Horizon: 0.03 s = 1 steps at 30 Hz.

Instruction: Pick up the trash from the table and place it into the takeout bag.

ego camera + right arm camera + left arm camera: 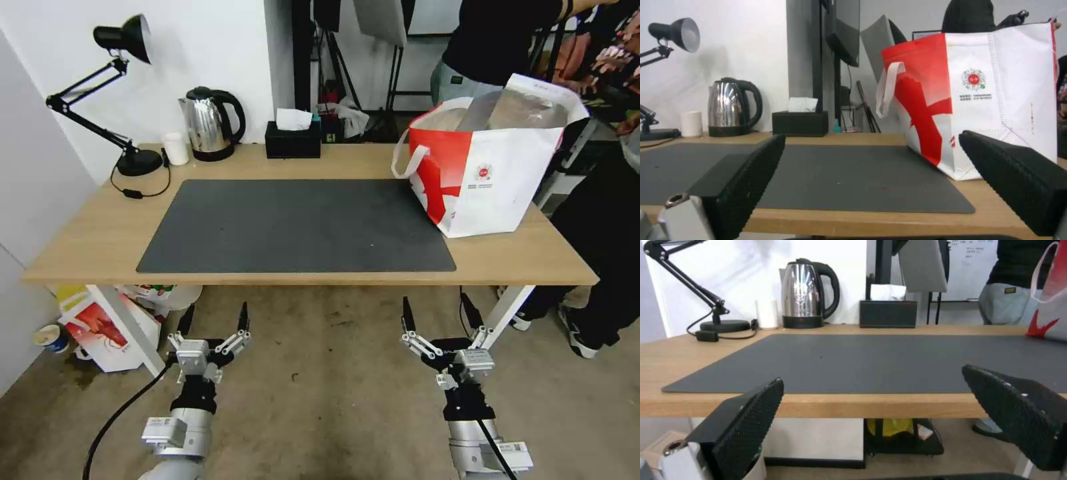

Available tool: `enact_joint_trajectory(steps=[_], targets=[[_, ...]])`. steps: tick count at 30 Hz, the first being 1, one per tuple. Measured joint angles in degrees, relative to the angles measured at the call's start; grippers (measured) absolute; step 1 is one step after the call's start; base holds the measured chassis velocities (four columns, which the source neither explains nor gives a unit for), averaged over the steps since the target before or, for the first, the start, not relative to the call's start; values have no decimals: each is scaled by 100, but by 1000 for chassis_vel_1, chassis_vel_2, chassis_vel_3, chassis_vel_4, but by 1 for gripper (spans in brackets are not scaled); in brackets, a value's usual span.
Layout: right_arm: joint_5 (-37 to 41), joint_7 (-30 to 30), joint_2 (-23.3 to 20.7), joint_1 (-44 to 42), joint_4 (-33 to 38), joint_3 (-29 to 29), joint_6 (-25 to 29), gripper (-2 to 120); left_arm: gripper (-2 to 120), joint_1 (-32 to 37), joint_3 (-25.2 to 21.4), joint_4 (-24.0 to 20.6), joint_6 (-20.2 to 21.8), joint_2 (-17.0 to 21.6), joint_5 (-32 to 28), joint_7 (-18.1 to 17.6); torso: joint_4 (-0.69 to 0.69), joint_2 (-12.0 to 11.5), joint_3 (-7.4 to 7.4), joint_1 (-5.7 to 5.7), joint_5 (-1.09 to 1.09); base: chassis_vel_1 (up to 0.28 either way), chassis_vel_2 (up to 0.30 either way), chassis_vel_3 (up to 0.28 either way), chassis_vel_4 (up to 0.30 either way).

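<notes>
Both grippers are held in front of the near edge of the table point(87, 247), slightly above table-top height, fingers pointing forward about level. On the robot's left, the left gripper point(213, 319) has its two black fingers spread wide with nothing between them. The right gripper point(442, 312) is spread just as wide and is also empty.

Ahead of and a little lower than both grippers, a dark grey mat point(300, 227) covers the middle of the table. Its surface is bare. The takeout bag point(490, 167) stands upright on the table ahead of the right gripper and a little to its right, well apart from it. One bottom corner of the bag rests on the mat's right end. Its mouth is open, showing silvery lining, and a white loop handle hangs from the red side that faces the mat.

Far ahead of the left gripper, along the table's back edge, stand a black desk lamp point(120, 100), a small white cup point(176, 148), a steel kettle point(210, 123) and a black tissue box point(293, 137). Under the table, to the left of the left gripper, a red-and-white printed carton point(107, 330) sits on the floor.
</notes>
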Motion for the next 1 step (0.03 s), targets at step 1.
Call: enact_joint_trajectory(steps=[1], targets=[[0,0,0,0,0,0,0,100,100,-4,-2,0,2,-5,-14,0,0,0,0,0,0,0,0,0,0]])
